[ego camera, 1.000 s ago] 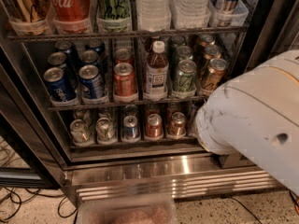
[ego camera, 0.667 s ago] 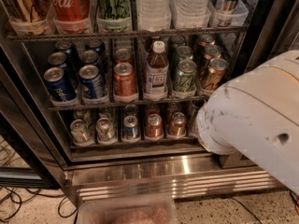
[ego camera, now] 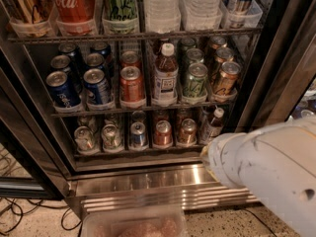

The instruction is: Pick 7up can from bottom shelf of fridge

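The white arm [ego camera: 266,177] has dropped lower and to the right since a second ago. It then covered the right end of the bottom shelf [ego camera: 133,152]. It now sits in front of the fridge's [ego camera: 29,132] stainless slatted base [ego camera: 148,189]. That move uncovers the small bottle [ego camera: 212,125] at the shelf's right end, so the whole row is open to reach. The gripper is not visible; it seems to lie behind the arm's blunt leading end, low at the right, so I cannot tell whether it is open or closed. The 7up can [ego camera: 111,136] is probably the pale can second from the left, though the silvery can [ego camera: 85,138] beside it looks much alike. It stands upright in its lane, well apart from the arm and not yet grasped. Below lie a speckled stone floor [ego camera: 232,223], black cables [ego camera: 15,216] at the left and a clear plastic bin [ego camera: 133,226].
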`<state>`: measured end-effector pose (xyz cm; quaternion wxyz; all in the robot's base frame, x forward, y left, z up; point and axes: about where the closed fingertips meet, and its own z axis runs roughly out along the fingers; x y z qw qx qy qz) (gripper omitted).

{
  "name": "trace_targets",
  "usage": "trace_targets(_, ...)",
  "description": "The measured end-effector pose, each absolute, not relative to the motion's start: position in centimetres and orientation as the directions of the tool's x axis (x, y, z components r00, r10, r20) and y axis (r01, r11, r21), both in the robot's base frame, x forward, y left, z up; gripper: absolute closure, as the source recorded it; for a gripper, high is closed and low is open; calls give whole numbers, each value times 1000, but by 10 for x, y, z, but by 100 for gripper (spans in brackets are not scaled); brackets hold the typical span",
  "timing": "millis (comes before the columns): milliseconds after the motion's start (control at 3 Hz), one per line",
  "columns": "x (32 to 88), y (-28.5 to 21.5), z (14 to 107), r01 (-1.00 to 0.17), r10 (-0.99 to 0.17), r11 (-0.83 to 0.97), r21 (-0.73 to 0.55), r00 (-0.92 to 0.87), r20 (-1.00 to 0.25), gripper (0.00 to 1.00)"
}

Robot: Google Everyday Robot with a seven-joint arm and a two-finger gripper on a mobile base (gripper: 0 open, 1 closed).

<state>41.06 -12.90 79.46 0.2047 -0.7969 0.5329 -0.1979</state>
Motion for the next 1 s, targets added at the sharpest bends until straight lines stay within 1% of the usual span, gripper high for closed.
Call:
trace_targets(333, 419, -123, 768, -726, -921, -309, -614, 390, 2, 100)
trace_targets(667, 455, -96, 761, -669, -902, -232, -706, 419, -102, 100)
trace_targets(1000, 492, -68, 776, -629, -864, -78, -774, 430, -262, 100)
